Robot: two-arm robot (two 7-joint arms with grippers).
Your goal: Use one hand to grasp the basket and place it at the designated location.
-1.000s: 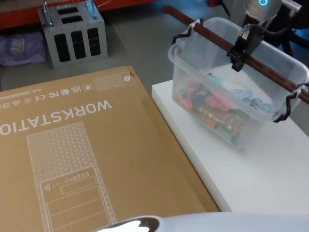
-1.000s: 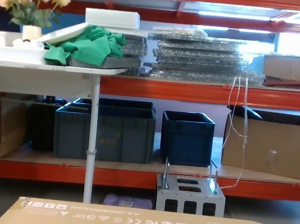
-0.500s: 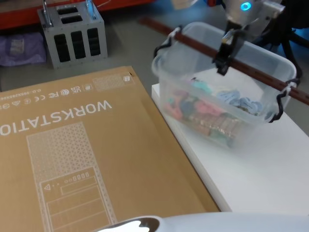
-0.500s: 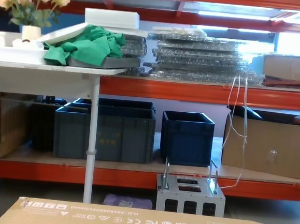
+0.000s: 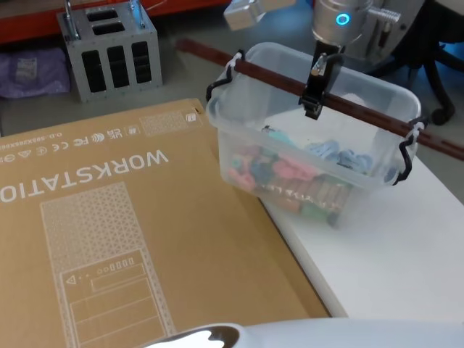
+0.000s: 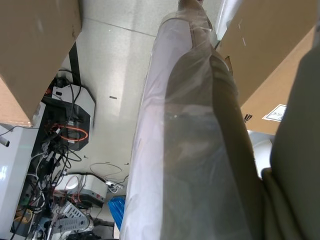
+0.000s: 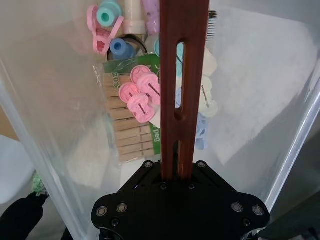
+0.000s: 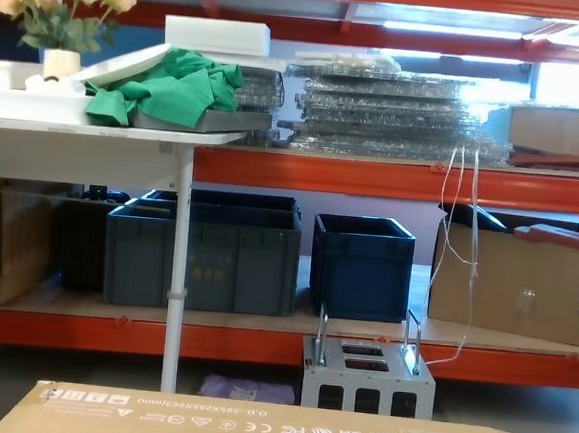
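In the head view, your right gripper (image 5: 313, 88) is pinched tight on the red-brown bar handle (image 5: 362, 113) of the basket (image 5: 226, 127), which hangs over the edge where the white table (image 5: 406, 246) meets the cardboard box (image 5: 109, 217). The left wrist view gives you a plastic-wrapped post (image 6: 190, 150) above the floor. In the right wrist view, the jaws clamp the bar from both sides, with clothes pegs (image 7: 131, 132) lying in the tub below. In the chest view, the bar's end pokes in at the right edge.
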